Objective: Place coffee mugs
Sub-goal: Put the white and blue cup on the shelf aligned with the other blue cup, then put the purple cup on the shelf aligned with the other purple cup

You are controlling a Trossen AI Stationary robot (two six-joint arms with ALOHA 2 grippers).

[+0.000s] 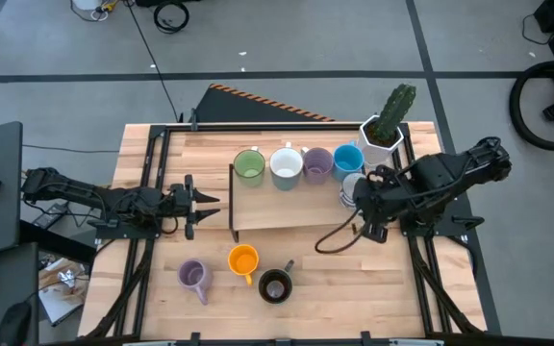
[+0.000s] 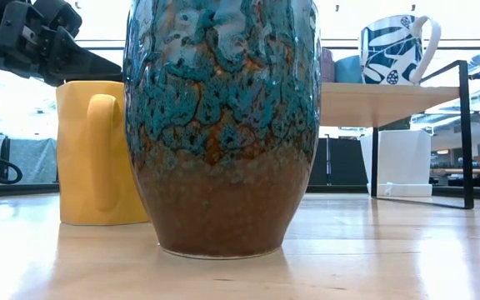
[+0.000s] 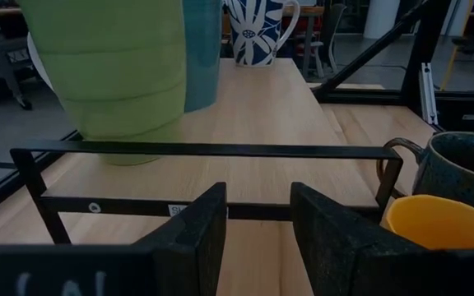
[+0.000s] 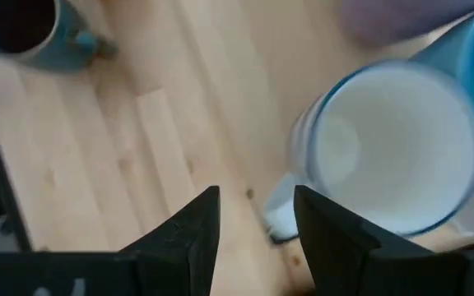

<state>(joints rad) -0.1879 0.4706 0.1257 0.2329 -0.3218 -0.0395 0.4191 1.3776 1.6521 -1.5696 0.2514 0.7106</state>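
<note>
mugs [image 1: 296, 164] crowd shelf back, shelf [image 1: 287, 210] front bare

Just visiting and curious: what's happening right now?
Right tool open, empty, above white mug on shelf. Left tool waiting at shelf's left edge. Three mugs remain on table.

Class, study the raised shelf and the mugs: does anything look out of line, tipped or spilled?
Nothing is spilled or tipped. One oddity: on the shelf, the green mug, white mug, lavender mug and blue mug form a row, but a fifth, white/grey mug stands in front of it, by the right pincer.
</note>
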